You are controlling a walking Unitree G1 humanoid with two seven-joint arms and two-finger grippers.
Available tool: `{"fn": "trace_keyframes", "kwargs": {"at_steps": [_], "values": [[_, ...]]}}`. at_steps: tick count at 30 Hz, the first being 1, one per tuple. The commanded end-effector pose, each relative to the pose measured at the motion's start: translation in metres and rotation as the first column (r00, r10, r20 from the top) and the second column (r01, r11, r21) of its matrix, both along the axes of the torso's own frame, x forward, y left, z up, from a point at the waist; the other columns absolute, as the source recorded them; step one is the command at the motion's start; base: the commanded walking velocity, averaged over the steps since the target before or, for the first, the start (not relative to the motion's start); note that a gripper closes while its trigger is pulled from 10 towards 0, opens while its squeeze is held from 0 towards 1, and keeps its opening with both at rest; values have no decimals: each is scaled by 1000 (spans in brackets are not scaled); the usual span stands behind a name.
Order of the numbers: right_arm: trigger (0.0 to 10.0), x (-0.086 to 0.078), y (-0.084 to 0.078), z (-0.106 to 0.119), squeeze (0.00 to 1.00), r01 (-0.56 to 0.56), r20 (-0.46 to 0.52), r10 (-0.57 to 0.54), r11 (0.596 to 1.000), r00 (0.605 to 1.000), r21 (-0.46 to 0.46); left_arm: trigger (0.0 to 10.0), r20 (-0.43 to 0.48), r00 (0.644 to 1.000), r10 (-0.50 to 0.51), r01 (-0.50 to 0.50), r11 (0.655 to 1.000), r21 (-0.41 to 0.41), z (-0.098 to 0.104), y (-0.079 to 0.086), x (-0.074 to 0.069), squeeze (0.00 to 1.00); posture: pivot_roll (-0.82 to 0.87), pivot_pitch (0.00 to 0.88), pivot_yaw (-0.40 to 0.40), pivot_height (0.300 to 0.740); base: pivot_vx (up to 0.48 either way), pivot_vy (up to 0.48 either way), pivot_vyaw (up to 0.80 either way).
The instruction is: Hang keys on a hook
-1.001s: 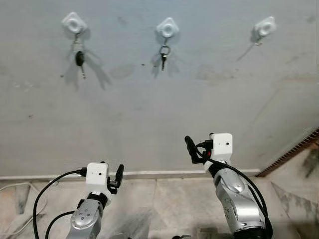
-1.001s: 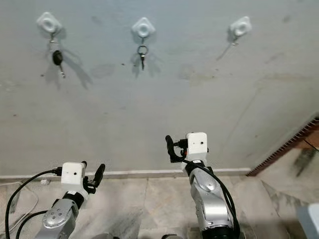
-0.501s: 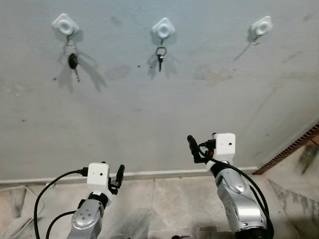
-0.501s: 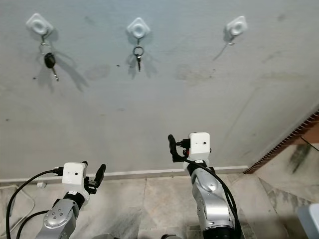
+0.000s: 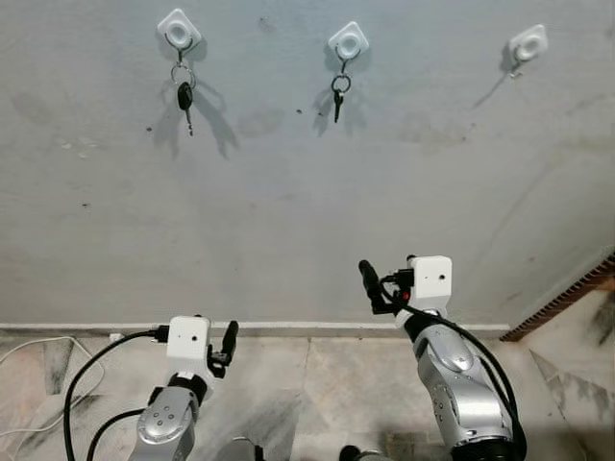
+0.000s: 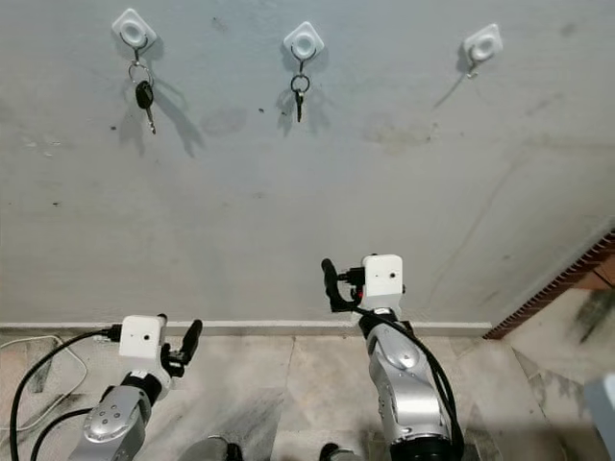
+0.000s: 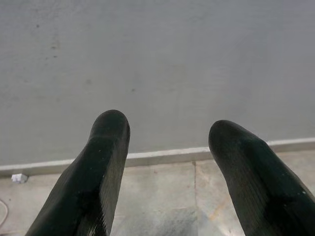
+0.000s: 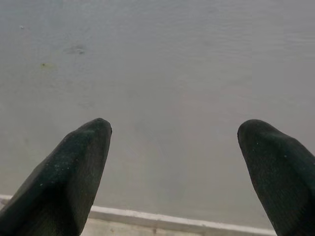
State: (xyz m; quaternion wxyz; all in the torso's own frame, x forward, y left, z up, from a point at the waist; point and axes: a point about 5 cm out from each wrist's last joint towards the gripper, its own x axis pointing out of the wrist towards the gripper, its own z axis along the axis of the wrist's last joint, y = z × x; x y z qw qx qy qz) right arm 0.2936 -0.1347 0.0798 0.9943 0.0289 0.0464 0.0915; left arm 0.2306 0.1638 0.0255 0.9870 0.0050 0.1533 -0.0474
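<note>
- Keys hang on the wall hooks at the top of the frame, and neither pincer carries any; both are spread with nothing between the fingers.
- Nearest, low in the frame, the left pincer (image 5: 229,341) sits just above the floor line, and the right pincer (image 5: 370,286) is raised higher at centre, both facing the grey wall (image 5: 307,221).
- Farther up, the black-headed car key (image 5: 184,96) dangles from the upper-left hook (image 5: 179,29), its blade straight down, long axis vertical.
- Beside it, the small key on a ring (image 5: 338,94) hangs from the middle hook (image 5: 348,43), also pointing down.
- At upper right, the third hook (image 5: 528,44) looks bare.
- Judging by looks, the keys are light, stiff, slippery metal; the plastic head or ring is the best hold.
</note>
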Motion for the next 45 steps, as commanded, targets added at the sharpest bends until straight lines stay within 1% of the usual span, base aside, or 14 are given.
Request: {"fn": "trace_keyframes", "kwargs": {"at_steps": [1, 20, 28, 33, 45], "values": [[10000, -2, -4, -5, 0, 17, -18, -17, 1000, 1000, -8, 10000, -23, 1000, 0, 0, 1000, 10, -3, 0, -2, 0, 71, 114, 9, 740, -281, 0, 0], [10000, -2, -9, -5, 0, 32, -17, -32, 999, 999, -12, 10000, -27, 1000, -5, 5, 1000, 8, -4, -2, -1, 0, 61, 114, 10, 740, -279, 0, 0], [10000, 0, -13, 2, 0, 45, 4, -45, 999, 999, -13, 10000, -29, 1000, -12, 12, 1000, 5, -4, -4, 0, 0, 46, 119, 9, 740, -288, 0, 0], [10000, 0, -15, 1, 0, 50, 1, -50, 999, 999, -17, 10000, -30, 999, -15, 15, 1000, 3, -4, -5, 1, 0, 44, 120, 8, 740, -296, 0, 0], [10000, 0, -15, 1, 0, 51, -1, -51, 998, 999, -26, 10000, -34, 999, -16, 16, 1000, 3, -6, -5, 2, 0, 43, 117, 7, 740, -296, 0, 0]]}}
